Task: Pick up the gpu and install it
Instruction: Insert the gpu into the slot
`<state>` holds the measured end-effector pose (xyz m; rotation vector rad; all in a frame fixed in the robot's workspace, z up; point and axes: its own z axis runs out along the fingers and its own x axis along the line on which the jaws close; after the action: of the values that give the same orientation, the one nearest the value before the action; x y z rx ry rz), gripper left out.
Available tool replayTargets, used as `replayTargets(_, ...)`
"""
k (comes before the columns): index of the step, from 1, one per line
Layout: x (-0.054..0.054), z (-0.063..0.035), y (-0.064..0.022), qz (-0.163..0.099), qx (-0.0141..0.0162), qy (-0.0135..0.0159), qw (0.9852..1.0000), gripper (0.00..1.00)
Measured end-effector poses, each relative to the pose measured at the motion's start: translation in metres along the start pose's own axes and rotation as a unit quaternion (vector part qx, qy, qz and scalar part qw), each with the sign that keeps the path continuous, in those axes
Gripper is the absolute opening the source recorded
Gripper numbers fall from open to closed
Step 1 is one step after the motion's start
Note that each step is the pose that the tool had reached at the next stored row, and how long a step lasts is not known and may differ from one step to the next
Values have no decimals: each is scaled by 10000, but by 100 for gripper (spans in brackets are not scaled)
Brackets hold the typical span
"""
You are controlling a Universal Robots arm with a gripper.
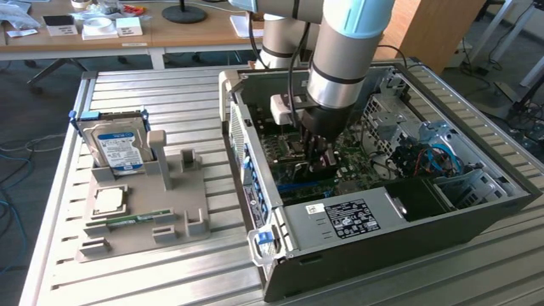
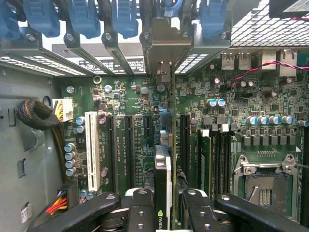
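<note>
1. Tool [image 2: 162, 212]: I have it down inside the open computer case [image 1: 374, 248], low over the motherboard [image 2: 270, 121]. Its two black fingers [image 2: 140, 212] are pinching the gpu [image 2: 163, 164] edge-on between them.
2. Gpu: held upright, thin edge facing my wrist camera, a green logo visible on its near end. Its far end points toward the rear expansion openings [image 2: 164, 53], in line with a long black slot [image 2: 184, 140] on the board. I cannot tell whether its lower edge already touches the slot.
3. Step in hand, as I judge it: the pick-up is done; installation is under way, at the alignment or seating stage.
4. What the seating calls for, in my judgement: the card kept square to the slot, its bracket end meeting the rear opening, pressure straight down, no twist.
5. Elsewhere: grey parts tray [image 1: 144, 217] on the slatted tabletop [image 1: 153, 89], holding a blue-labelled hard drive [image 1: 117, 148] and a green memory stick [image 1: 129, 220], well apart from the case.
</note>
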<state>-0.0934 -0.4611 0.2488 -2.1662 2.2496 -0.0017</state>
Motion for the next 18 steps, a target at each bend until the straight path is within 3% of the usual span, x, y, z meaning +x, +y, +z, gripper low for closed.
replayTargets(18,1,18,10,0,0,-11,10000,27)
